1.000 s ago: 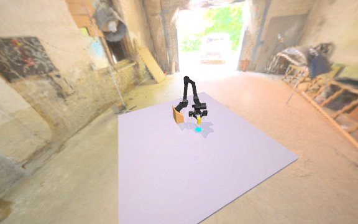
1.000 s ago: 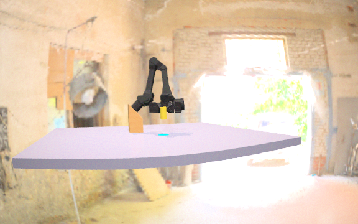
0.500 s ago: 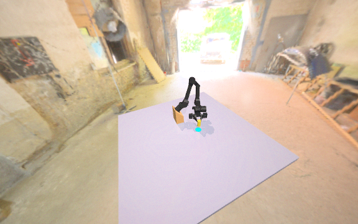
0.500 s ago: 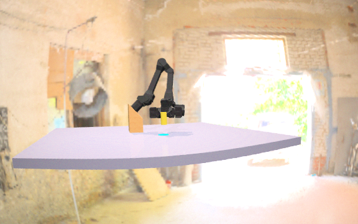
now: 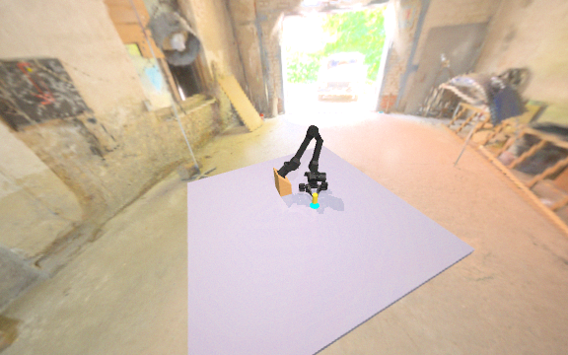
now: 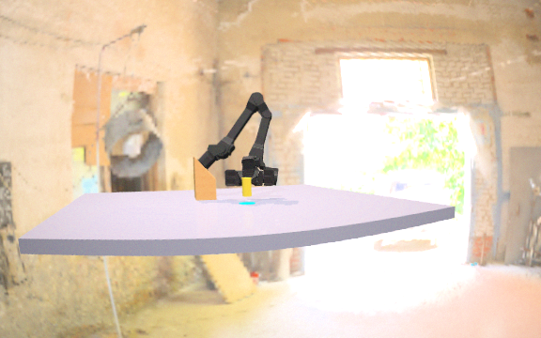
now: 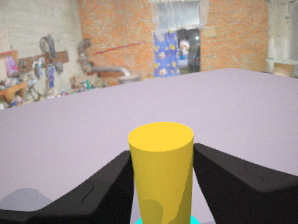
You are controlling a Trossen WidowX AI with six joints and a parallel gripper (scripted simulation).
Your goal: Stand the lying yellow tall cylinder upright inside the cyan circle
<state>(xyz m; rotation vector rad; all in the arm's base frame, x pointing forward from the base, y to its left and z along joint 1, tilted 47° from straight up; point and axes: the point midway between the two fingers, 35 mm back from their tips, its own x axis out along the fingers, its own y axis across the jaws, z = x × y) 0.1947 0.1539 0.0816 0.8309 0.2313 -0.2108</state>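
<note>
The yellow tall cylinder (image 5: 315,198) (image 6: 247,187) (image 7: 162,170) is upright between the fingers of my gripper (image 5: 315,193) (image 6: 247,179) (image 7: 162,155), which is shut on it. In the exterior view its bottom end hangs a little above the table, with a small gap over the cyan circle. The cyan circle (image 5: 315,206) (image 6: 247,203) (image 7: 195,220) lies flat on the table top directly below the cylinder. In the wrist view most of the circle is hidden behind the cylinder.
An orange-brown wedge-shaped block (image 5: 282,183) (image 6: 205,182) stands at the arm's base, to the left of the gripper in the top and exterior views. The lilac table top (image 5: 284,276) (image 6: 158,221) (image 7: 75,130) carries the arm's shadow around the circle.
</note>
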